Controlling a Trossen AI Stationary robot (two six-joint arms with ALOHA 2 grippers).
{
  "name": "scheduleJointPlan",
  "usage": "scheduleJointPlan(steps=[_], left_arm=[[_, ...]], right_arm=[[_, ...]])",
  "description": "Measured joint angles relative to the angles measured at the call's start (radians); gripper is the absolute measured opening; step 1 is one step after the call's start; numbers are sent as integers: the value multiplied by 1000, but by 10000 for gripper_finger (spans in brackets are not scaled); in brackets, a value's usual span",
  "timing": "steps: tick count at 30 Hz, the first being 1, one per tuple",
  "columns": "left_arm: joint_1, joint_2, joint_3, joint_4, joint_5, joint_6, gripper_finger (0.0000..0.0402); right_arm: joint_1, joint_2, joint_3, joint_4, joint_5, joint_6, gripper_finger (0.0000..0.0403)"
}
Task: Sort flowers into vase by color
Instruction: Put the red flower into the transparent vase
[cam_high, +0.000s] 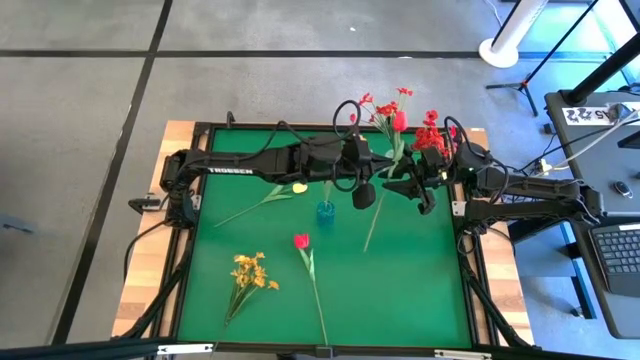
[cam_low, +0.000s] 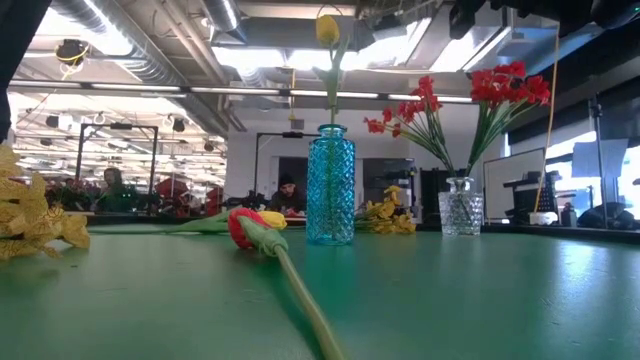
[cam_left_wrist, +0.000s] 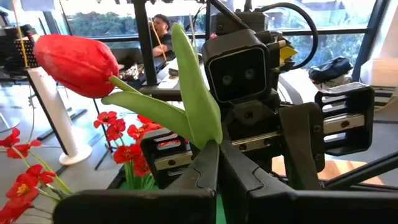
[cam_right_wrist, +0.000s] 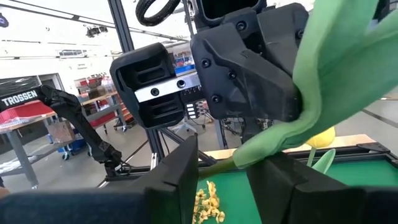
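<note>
My left gripper (cam_high: 372, 191) is over the table's middle, shut on a red tulip (cam_high: 398, 121) with broad green leaves (cam_left_wrist: 193, 93). My right gripper (cam_high: 402, 186) faces it, open. Its fingers (cam_right_wrist: 177, 171) stand on either side of the tulip's stem (cam_right_wrist: 217, 165); I see no touch. A blue vase (cam_low: 330, 185) stands upright with one yellow tulip (cam_low: 327, 28) in it. A clear vase (cam_low: 460, 207) holds red sprays (cam_low: 505, 85). On the table lie a yellow tulip (cam_high: 272, 196), another red tulip (cam_high: 303, 243) and a yellow-orange cluster (cam_high: 250, 273). My left gripper pinches the red tulip between its two shut fingers at the stem where the leaves grow out (cam_left_wrist: 210, 146), below the bloom (cam_left_wrist: 78, 62). The fingers lie across the stem. The bloom points toward the far edge; the long stem end (cam_high: 372, 238) trails toward the near side.
The two vases stand close to both grippers, the blue one (cam_high: 325, 212) just nearer than the left gripper, the clear one (cam_high: 432, 140) by the right arm. The green mat (cam_high: 420, 290) has bare room at its near right. People sit in the room beyond.
</note>
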Motion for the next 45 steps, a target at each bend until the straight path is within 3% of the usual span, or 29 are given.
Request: scheduleJointPlan(steps=[17, 35, 39, 45], left_arm=[[-56, -34, 0, -24, -55, 72, 0], [-56, -39, 0, -42, -65, 46, 0], [-56, -39, 0, -42, -52, 30, 0], [-56, -39, 0, -41, -43, 27, 0]], right_arm=[[0, -1, 1, 1, -1, -3, 127], [0, 0, 1, 30, 27, -3, 125], [0, 0, 1, 37, 29, -3, 96], [0, 0, 1, 37, 29, -6, 12]])
